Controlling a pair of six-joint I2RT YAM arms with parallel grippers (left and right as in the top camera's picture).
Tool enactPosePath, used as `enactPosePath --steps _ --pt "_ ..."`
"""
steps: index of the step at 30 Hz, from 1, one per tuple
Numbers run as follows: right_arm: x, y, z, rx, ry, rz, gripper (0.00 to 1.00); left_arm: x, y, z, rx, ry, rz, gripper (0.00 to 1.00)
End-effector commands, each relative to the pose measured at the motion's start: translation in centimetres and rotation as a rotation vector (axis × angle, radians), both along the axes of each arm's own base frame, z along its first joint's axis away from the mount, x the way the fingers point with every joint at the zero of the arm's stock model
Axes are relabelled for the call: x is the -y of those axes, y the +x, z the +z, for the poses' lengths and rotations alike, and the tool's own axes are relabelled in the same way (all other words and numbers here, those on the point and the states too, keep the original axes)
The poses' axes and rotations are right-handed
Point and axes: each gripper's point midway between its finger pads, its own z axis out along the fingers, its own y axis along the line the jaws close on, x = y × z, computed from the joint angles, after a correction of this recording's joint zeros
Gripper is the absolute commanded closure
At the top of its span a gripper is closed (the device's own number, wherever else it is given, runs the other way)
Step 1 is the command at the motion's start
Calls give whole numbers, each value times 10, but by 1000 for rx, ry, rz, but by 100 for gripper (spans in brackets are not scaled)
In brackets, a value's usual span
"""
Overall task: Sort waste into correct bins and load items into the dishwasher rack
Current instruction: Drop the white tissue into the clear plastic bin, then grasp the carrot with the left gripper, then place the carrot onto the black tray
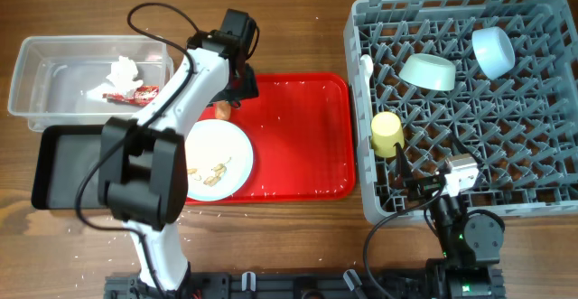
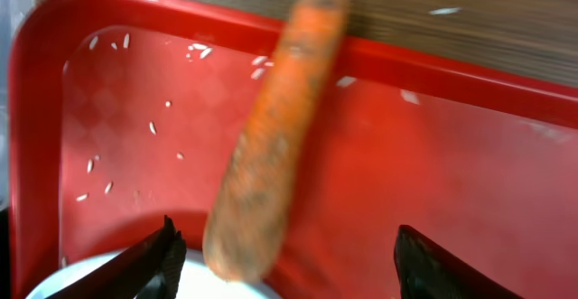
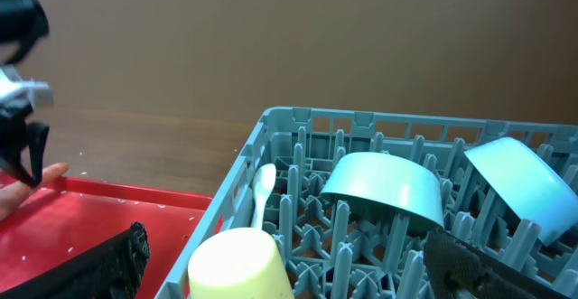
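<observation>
The orange carrot [image 2: 271,145] lies across the red tray's far-left rim [image 1: 222,110], one end over the white plate [image 1: 217,159], which holds beige crumbs [image 1: 215,168]. My left gripper [image 2: 287,240] is open just above the carrot's near end [image 1: 238,86], a finger on each side. The tissue [image 1: 122,70] and red wrapper [image 1: 135,93] lie in the clear tub [image 1: 36,73]. The black tub [image 1: 68,163] sits in front of the clear tub. The rack [image 1: 542,168] holds the mint bowl [image 1: 427,71], light blue bowl [image 1: 493,51], yellow cup [image 1: 387,133] and spoon [image 1: 366,64]. My right gripper [image 1: 404,176] is open over the rack's front left, beside the cup [image 3: 239,263].
The flat red tray [image 1: 307,145] lies between the tubs and the rack, with scattered grains on it [image 2: 99,168]. Bare wooden table lies beyond the tray [image 2: 470,10]. Both arm bases stand at the table's front edge.
</observation>
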Motion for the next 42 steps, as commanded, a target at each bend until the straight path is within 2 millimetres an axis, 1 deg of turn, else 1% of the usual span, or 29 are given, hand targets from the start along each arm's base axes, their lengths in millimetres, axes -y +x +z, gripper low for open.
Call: enactPosePath --steps 1,4,5,7,8,9,10,12,13,14,15,17,18,19,20,21,22,23,24,25,27,30,31,32,33,34,38,41,42 --pt "-2 -1 3 10 20 14 0 -16 -5 -25 -64 43 22 30" --pt "-2 -1 3 10 20 13 0 -15 -8 -39 -101 51 19 39" --pt "-2 -1 3 10 20 13 0 -15 -9 -44 -108 52 19 46" --pt "-2 -1 3 10 20 13 0 -15 -6 -46 -103 52 20 69" --pt "-2 -1 3 10 20 14 0 -16 -1 -39 -80 45 25 83" --pt "-2 -1 3 10 20 14 0 -19 12 -18 -33 29 42 91" --pt "-2 -1 3 10 20 13 0 -21 17 -5 -9 22 52 95" --pt "-2 -1 3 10 20 13 0 -27 30 37 68 -2 81 96" --pt "-2 -1 3 10 20 14 0 -33 35 73 133 -23 116 96" --pt "-2 -1 3 10 20 14 0 -36 34 93 167 -39 137 96" --pt "-2 -1 3 10 20 14 0 -43 25 113 190 -53 182 96" --pt "-2 -1 3 10 20 13 0 -56 1 133 172 -59 263 96" --pt "-2 -1 3 10 20 14 0 -65 -19 141 137 -52 315 96" --pt "-2 -1 3 10 20 13 0 -79 -40 146 98 -21 382 96" --pt "-2 -1 3 10 20 13 0 -89 -52 148 73 9 429 96" --pt "-2 -1 3 10 20 14 0 -115 -79 152 27 97 559 96" --pt "-2 -1 3 10 20 14 0 -133 -97 153 -5 159 651 96" --pt "-2 -1 3 10 20 13 0 -154 -119 146 -64 205 754 96" --pt "-2 -1 3 10 19 14 0 -171 -136 129 -134 197 838 96" --pt "-2 -1 3 10 20 14 0 -183 -149 106 -194 153 918 96" --pt "-2 -1 3 10 20 14 0 -196 -167 68 -265 63 1041 96" --pt "-2 -1 3 10 20 14 0 -209 -187 32 -315 -58 1189 96" --pt "-2 -1 3 10 20 13 0 -211 -191 28 -325 -80 1215 82" --pt "-2 -1 3 10 20 13 0 -214 -195 27 -335 -95 1237 34" --pt "-2 -1 3 10 20 13 0 -216 -196 28 -336 -104 1231 13" --pt "-2 -1 3 10 20 13 0 -216 -196 29 -332 -115 1232 0" --pt "-2 -1 3 10 20 14 0 -198 -184 49 -257 -219 1204 0" --pt "-2 -1 3 10 20 14 0 -158 -167 74 -160 -286 1023 1" --pt "-2 -1 3 10 20 14 0 -138 -157 82 -116 -287 897 2"
